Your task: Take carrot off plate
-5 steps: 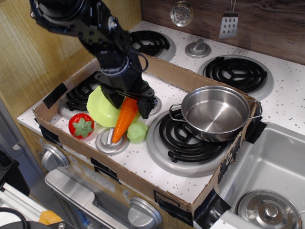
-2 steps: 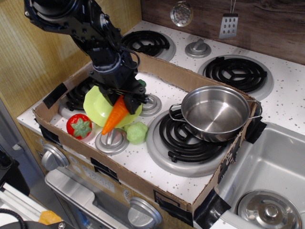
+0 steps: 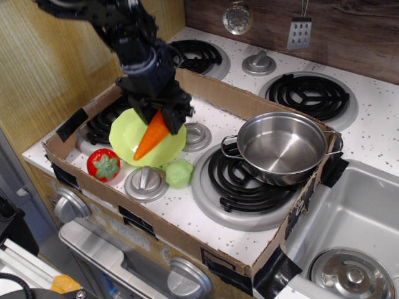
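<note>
The orange carrot [image 3: 152, 137] hangs tip-down in my gripper [image 3: 163, 116], which is shut on its thick top end. The carrot is held above the lime-green plate [image 3: 128, 138], which sits on the front-left burner inside the cardboard tray. The carrot's stem end is hidden by the fingers. Whether the carrot's tip touches the plate cannot be told.
A red toy strawberry [image 3: 104, 164] lies left of the plate. A pale green lettuce toy [image 3: 179, 173] and a grey stove knob [image 3: 144, 182] lie in front of it. A steel pot [image 3: 283, 147] sits on the right burner. A cardboard wall [image 3: 224, 98] rings the tray.
My gripper has lifted and moved back and left with the carrot. The carrot now hangs over the plate's middle instead of over its right front edge.
</note>
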`<state>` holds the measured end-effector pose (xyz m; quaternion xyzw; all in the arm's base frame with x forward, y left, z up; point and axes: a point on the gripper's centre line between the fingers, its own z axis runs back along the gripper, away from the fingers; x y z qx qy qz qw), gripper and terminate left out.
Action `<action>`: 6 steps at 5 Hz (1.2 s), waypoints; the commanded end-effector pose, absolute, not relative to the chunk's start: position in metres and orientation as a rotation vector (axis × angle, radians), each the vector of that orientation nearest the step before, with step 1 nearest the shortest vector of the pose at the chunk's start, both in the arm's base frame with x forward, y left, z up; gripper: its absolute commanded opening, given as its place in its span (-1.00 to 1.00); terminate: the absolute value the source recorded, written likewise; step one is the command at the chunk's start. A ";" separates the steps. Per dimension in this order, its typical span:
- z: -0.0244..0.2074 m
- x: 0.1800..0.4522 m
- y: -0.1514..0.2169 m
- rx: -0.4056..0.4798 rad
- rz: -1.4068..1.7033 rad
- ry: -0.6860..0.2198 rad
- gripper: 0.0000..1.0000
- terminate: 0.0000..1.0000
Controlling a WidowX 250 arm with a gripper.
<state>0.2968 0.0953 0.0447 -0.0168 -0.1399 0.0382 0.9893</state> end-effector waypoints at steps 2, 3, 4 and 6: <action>0.091 0.316 0.145 0.039 -0.016 -0.304 -1.00 -1.00; 0.093 0.323 0.166 0.074 -0.069 -0.333 -1.00 -1.00; 0.084 0.325 0.178 0.061 -0.083 -0.376 -1.00 -1.00; 0.063 0.330 0.184 0.012 -0.068 -0.427 -1.00 -1.00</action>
